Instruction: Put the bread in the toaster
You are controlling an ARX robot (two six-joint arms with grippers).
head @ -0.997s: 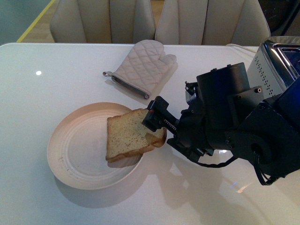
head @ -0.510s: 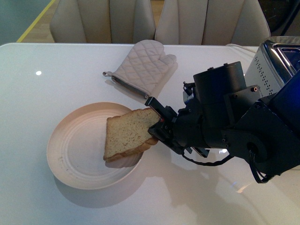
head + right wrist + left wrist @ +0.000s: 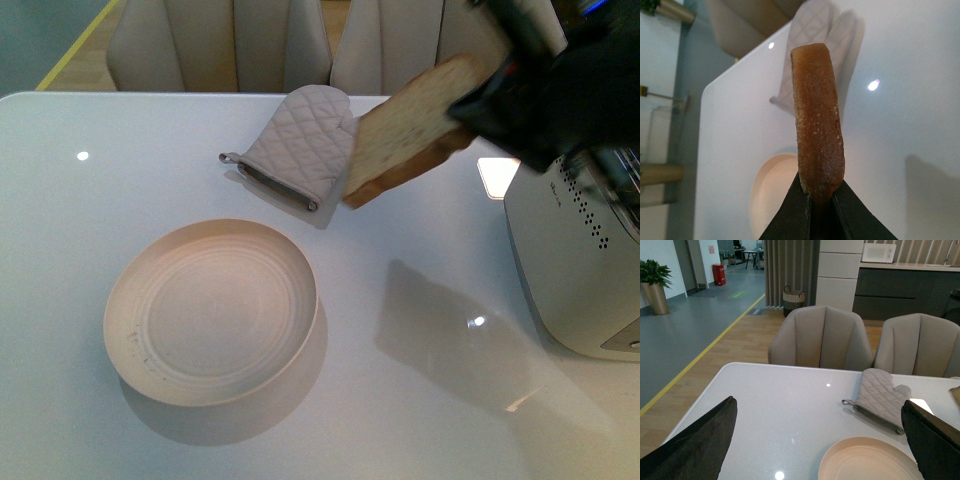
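**A:** How far along are we?

**B:** About midway, we judge. The toaster [image 3: 565, 270] sits at the table's right edge. Its top is mostly behind the arm [image 3: 585, 70], so we cannot see into the slots. The bread [image 3: 405, 140] hangs tilted in the air between mitt and toaster, off the plate. The right gripper [image 3: 821, 200] is clenched on one crust edge. The left gripper [image 3: 818, 405] is spread wide, holding nothing.

**A:** What remains?

**B:** Carry it over a slot, stand it upright, lower it, let go.

**A:** Surroundings?

**B:** An open room with a grey floor [image 3: 685, 340] marked by a yellow line, a curtain [image 3: 790, 270] and a dark counter [image 3: 900, 290] with a microwave [image 3: 879, 252]. The table [image 3: 120, 170] is glossy white, with two beige chairs [image 3: 822, 340] behind it. The plate [image 3: 112, 310] is bare. The mitt [image 3: 300, 145] lies just beyond it, apart.
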